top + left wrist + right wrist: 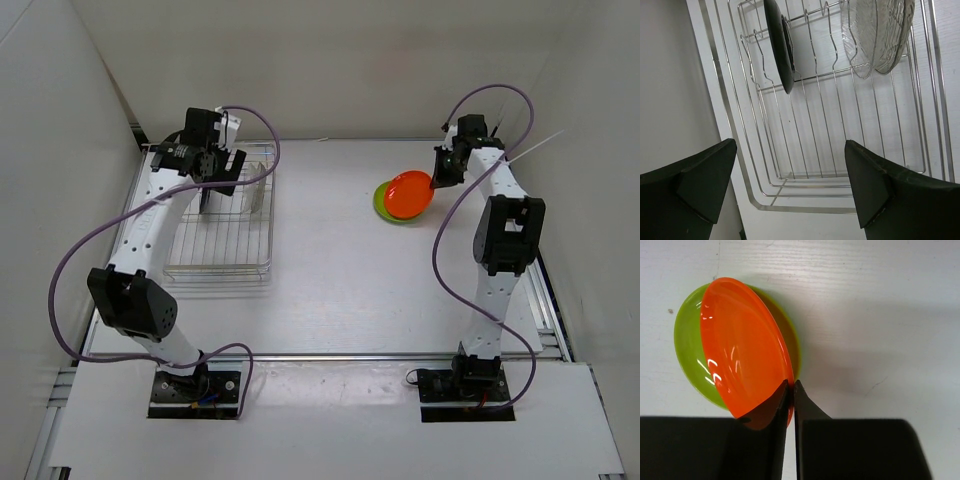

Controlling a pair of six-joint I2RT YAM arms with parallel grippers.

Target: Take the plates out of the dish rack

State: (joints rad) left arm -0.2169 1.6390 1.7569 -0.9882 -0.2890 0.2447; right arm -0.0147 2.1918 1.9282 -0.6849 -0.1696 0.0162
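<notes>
Orange plate (740, 350) sits far right on the bench (330, 270), tilted on top of the green plate (687, 350). The right tool (791, 385) is clenched on its rim, fingers nearly together. Step looks like the set-down. Lower the held edge until it lies flat on the green one, then part the fingers a little and back straight out so the rim isn't dragged. The left tool (790, 145) is released wide over the rack (218, 268), grasping nothing. The black plate (780, 45) and clear plate (880, 35) stand on edge at the rack's far end — take the black next, straight up out of its prongs.
</notes>
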